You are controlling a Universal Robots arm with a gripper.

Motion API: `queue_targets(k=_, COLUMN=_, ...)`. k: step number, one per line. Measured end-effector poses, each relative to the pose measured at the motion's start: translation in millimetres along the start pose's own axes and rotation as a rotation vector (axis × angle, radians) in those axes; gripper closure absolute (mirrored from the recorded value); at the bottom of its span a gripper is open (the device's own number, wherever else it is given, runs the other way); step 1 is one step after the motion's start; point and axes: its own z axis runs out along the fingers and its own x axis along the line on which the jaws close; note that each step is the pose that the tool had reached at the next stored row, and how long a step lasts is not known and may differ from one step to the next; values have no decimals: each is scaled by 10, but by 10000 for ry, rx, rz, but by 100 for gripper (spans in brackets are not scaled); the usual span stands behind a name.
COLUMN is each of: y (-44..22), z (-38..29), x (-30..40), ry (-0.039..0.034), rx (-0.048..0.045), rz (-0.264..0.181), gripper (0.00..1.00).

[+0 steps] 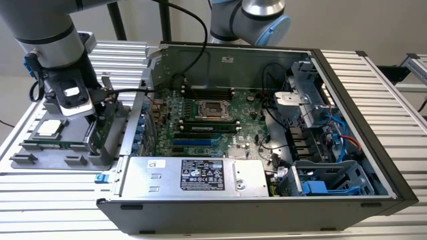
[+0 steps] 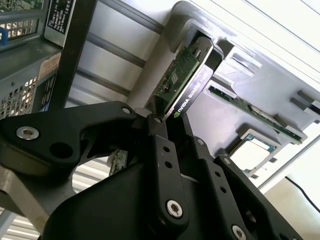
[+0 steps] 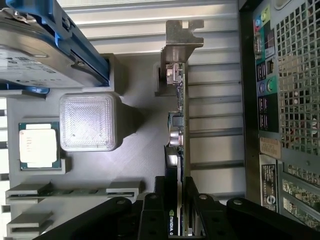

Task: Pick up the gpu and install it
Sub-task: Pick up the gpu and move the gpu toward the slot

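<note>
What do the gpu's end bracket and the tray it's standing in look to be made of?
End bracket of the gpu: bare metal, probably stamped steel, judging by its dull silver sheen and thin folded tab. Tray: matt grey plastic, possibly 3D-printed, since its raised block shows a fine hatched surface pattern, though the look leaves that open.
</note>
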Motion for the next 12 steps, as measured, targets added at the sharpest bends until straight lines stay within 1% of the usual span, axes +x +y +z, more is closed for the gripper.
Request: queue_targets(k=12, y=2, z=-37, x=0, ry=2, rx=0, rz=1, gripper=100)
